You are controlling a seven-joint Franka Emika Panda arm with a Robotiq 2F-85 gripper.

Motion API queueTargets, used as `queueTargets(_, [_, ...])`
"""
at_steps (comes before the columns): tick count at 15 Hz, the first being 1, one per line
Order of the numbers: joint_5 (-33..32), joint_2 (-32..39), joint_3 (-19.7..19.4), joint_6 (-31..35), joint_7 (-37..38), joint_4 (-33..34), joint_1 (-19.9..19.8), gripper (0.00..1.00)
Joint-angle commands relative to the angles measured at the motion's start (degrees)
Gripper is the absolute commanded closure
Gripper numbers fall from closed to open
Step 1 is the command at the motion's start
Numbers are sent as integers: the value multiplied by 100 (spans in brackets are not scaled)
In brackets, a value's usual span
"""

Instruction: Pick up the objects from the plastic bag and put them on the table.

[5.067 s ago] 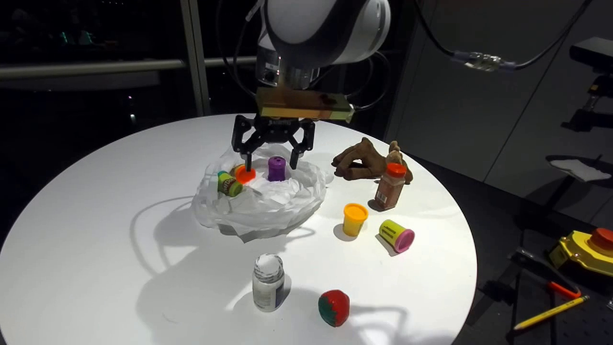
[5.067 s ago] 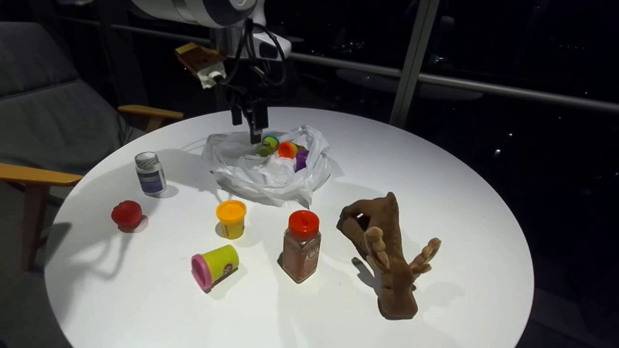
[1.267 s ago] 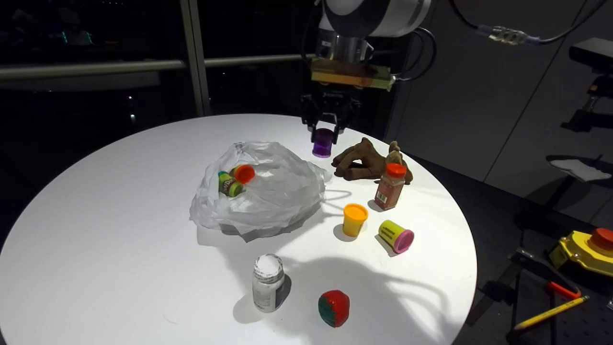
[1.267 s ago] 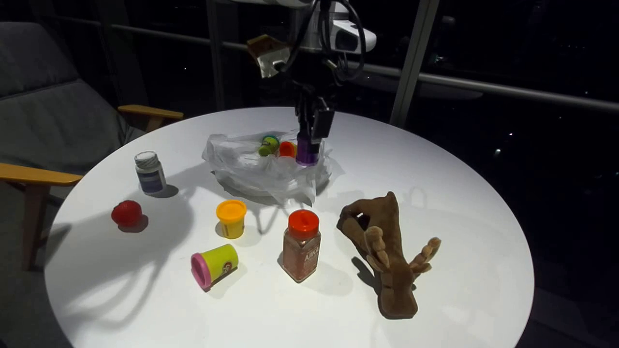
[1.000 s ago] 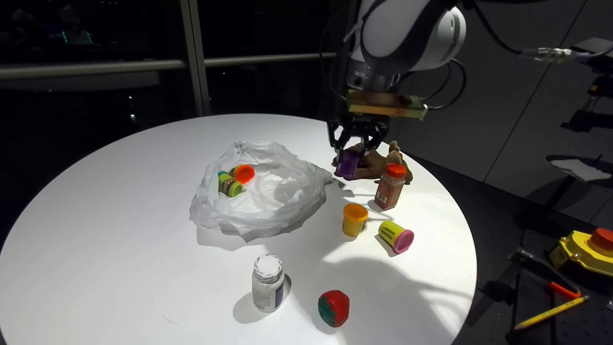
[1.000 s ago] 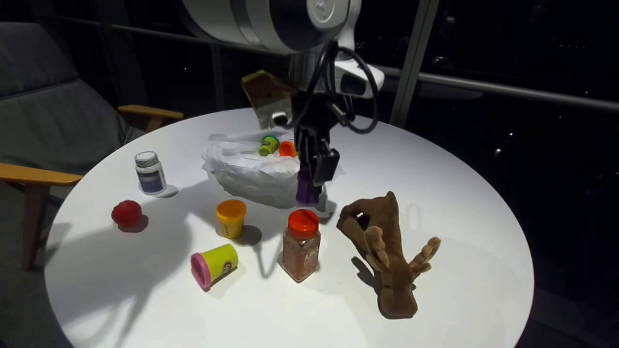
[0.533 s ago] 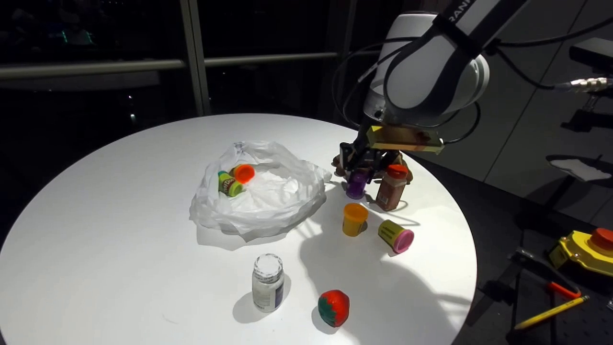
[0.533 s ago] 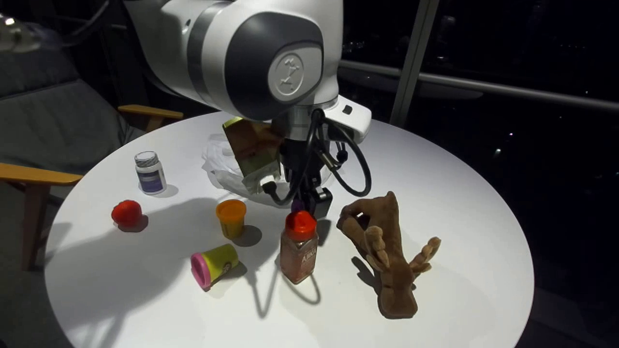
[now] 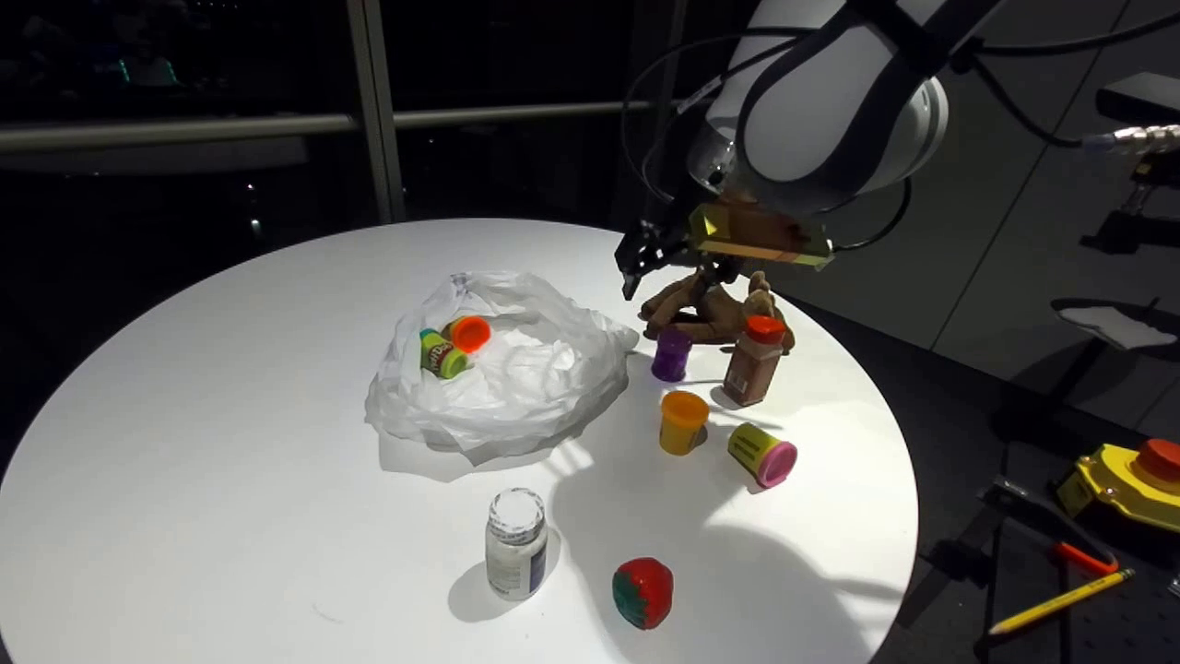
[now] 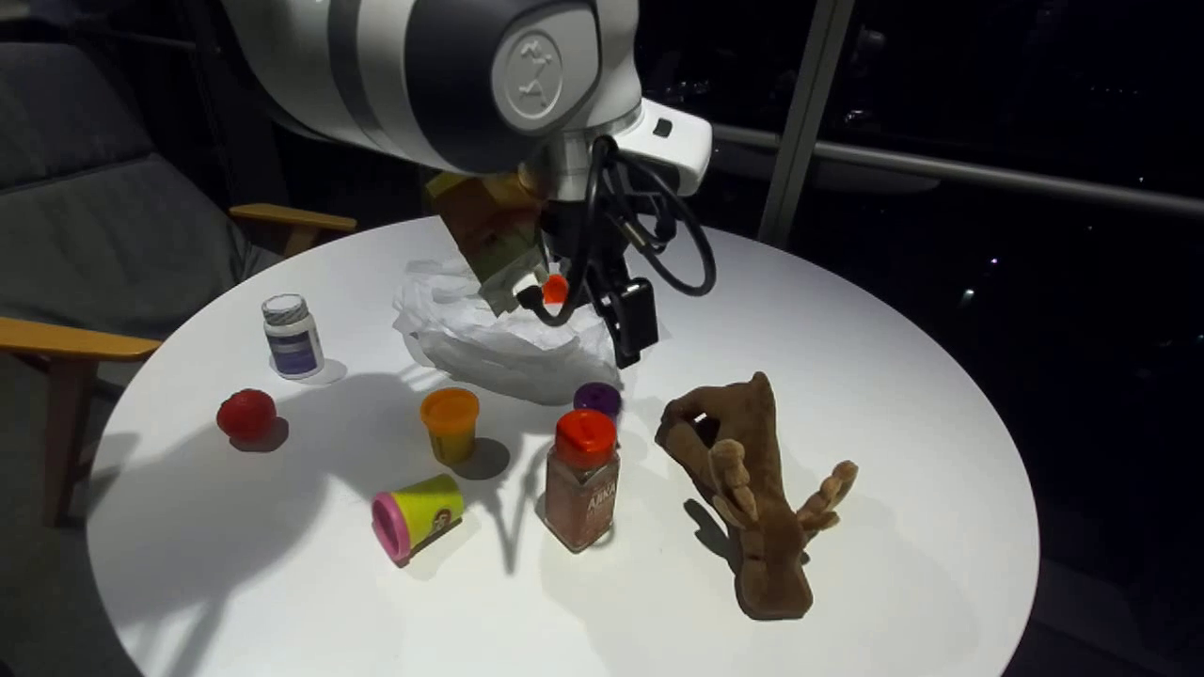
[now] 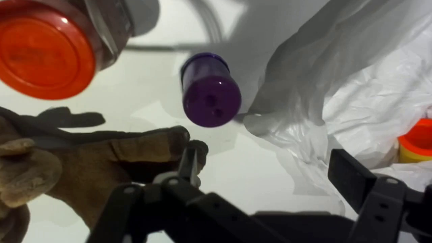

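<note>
In an exterior view, the pincer (image 9: 670, 290) is spread, its two fingers (image 11: 351, 180) set well apart, and hangs above the far right part of the worktop (image 9: 230, 387) at the end of the arm (image 9: 816, 120). The purple pot (image 9: 671, 358) stands upright on the worktop, below and to the near side of the pincer, apart from both fingers; two holes show in its top in the wrist view. To the left of the purple pot lies the bag (image 9: 498, 415), open upward, its wrinkled wall raised around the contents. Two tubs lie inside it, toward the left: the green tub (image 9: 444, 356), on its side, and the yellow tub (image 9: 469, 334), far and right of the green one, its orange lid facing right. The orange tub (image 9: 683, 426) stands upright, near of the purple pot; the pink-lidded tub (image 9: 762, 455) lies on its side to its right. The red-lidded jar (image 9: 754, 364) stands right of the purple pot. The animal (image 9: 724, 318) lies at the far right, just beyond the jar; in the wrist view one finger overlaps it, and contact cannot be determined. On the near side, the white bottle (image 9: 516, 544) stands upright, with the strawberry (image 9: 643, 593) to its right.
</note>
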Motion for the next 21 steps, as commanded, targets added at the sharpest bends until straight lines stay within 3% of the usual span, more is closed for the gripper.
queueTargets(1, [41, -662, -75, -346, -128, -22, 197, 0])
queueTargets(6, [-275, -945, 337, -1445, -206, 544, 405, 0])
queueTargets(11, [-1016, -376, 754, -2184, -401, 1391, 721, 0])
queueTargets(14, [-1565, 213, 805, -2343, -525, 1867, 970, 0])
queueTargets(18, [-2162, 1189, 575, -2309, -495, 2702, 1338, 0])
queueTargets(21, [-2148, 1791, 501, -2282, -577, 3401, 1429, 0])
